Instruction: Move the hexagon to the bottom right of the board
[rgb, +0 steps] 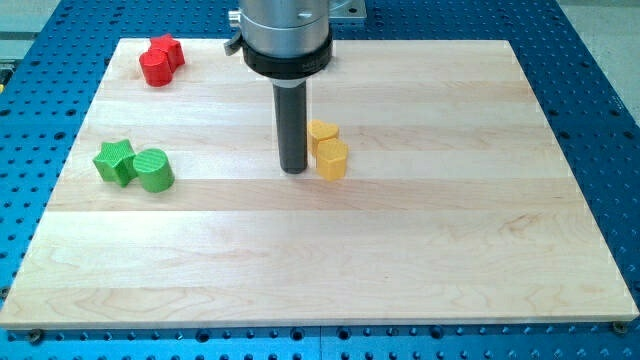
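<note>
A yellow hexagon block (332, 158) lies near the middle of the wooden board (320, 260). A second yellow block (322, 131) touches it on the upper side; its shape is unclear. My tip (293, 170) stands just left of the yellow hexagon, very close to it or touching. The rod rises from there to the arm's grey housing at the view's top.
A green star block (115, 161) and a green cylinder (154, 170) sit together at the board's left. Two red blocks (160, 60) sit at the upper left corner. The board lies on a blue perforated table (600, 60).
</note>
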